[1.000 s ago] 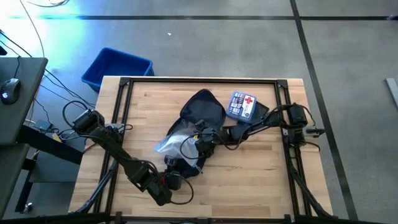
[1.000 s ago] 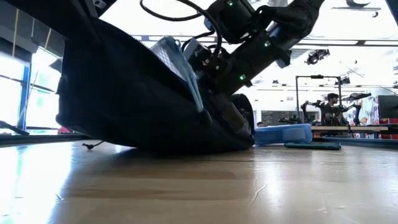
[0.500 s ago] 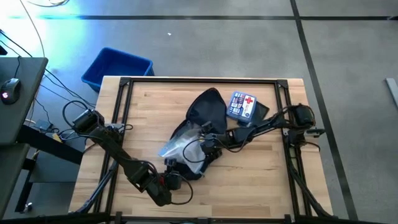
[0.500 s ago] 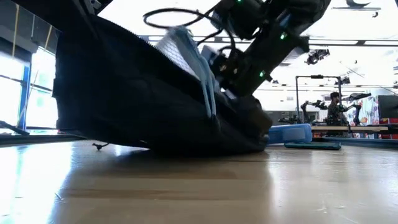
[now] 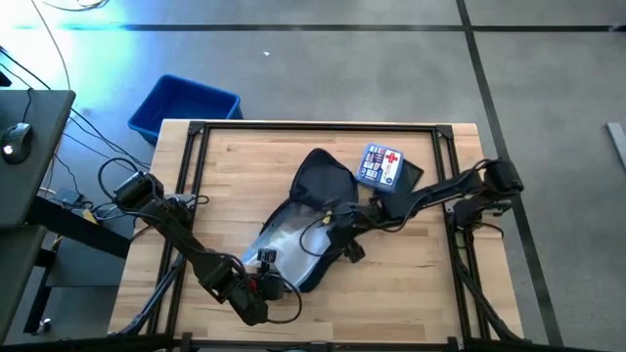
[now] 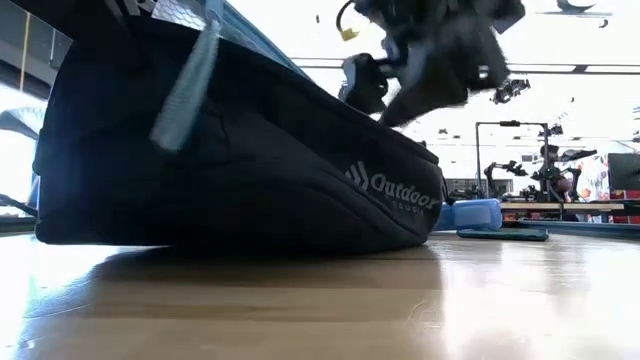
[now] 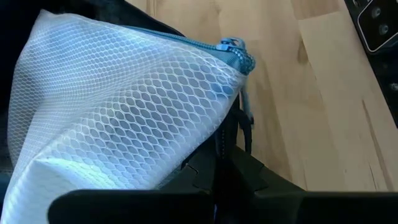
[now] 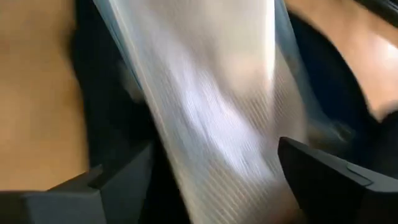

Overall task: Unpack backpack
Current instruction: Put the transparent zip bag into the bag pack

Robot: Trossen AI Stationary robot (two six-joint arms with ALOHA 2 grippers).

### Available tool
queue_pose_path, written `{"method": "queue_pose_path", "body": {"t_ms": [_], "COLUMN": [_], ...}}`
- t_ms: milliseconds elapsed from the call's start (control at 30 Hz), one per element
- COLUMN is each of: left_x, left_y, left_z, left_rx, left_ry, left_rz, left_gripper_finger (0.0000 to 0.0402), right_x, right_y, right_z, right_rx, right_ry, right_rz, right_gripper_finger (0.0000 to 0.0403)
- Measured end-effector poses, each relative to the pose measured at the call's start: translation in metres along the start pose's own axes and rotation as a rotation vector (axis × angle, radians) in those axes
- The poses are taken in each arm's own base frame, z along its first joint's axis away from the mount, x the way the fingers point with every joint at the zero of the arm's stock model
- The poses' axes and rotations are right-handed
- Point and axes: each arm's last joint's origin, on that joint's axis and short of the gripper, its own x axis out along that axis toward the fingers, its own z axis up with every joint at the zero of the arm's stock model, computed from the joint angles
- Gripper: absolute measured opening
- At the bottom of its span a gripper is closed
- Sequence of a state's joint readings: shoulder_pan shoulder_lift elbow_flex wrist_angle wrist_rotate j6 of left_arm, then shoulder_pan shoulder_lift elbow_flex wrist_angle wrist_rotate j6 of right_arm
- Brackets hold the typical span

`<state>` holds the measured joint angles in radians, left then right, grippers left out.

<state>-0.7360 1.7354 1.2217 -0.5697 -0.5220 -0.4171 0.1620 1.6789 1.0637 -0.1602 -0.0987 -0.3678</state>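
Now the table [image 5: 411,264] carries the backpack [image 5: 311,196] near its middle, and the bag stands at least as high as a moment ago: in the low view it lies on its side, logo panel facing the camera, where a second back its open mouth was propped up by the right arm. A pale mesh pouch [image 5: 289,240] with a blue zip spills from the mouth toward the front edge, farther out than before.

The first-aid kit [image 5: 381,164] rests just beyond the bag on the far right, apart from it, and a blue bin [image 5: 181,106] stands on the floor past the table's far left corner.

The right gripper [image 5: 344,238] has swung from the bag's mouth to its right flank; its wrist view shows both fingers spread wide with the mesh between them but no pinch, so it is released. The left gripper [image 5: 266,287] sits at the front end of the bag, clenched; its wrist view shows the pouch's zip corner right at the fingers, and I judge it is grasping the bag's black fabric there.

That suggests the left arm is placed to hold the bag steady.
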Motion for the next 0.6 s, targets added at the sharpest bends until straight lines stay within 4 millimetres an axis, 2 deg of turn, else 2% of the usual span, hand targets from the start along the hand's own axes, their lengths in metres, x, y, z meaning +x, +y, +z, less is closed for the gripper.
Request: {"method": "queue_pose_path", "body": {"t_ms": [167,333,433,533,600], "left_x": [0.000,0.000,0.001,0.001,0.001], "left_y": [0.000,0.001,0.002,0.003,0.003], "left_z": [0.000,0.000,0.001,0.001,0.001], "left_rx": [-0.001,-0.002,0.002,0.003,0.004], "left_ry": [0.000,-0.002,-0.003,0.000,0.003], "left_rz": [0.001,0.009,0.014,0.016,0.009], "left_gripper_finger": [0.0000,0.0000,0.0000,0.0000,0.0000], "right_x": [0.007,0.039,0.062,0.083,0.087], "right_y": [-0.011,-0.010,-0.002,-0.001,-0.006], "right_z": [0.020,0.019,0.007,-0.014,-0.027], "right_rx": [0.112,0.163,0.172,0.198,0.200], "right_ry": [-0.313,-0.460,-0.424,-0.281,-0.194], "right_rz": [0.133,0.274,0.317,0.239,0.198], "right_gripper_finger": [0.0273,0.0199,0.0147,0.0093,0.0059]}}
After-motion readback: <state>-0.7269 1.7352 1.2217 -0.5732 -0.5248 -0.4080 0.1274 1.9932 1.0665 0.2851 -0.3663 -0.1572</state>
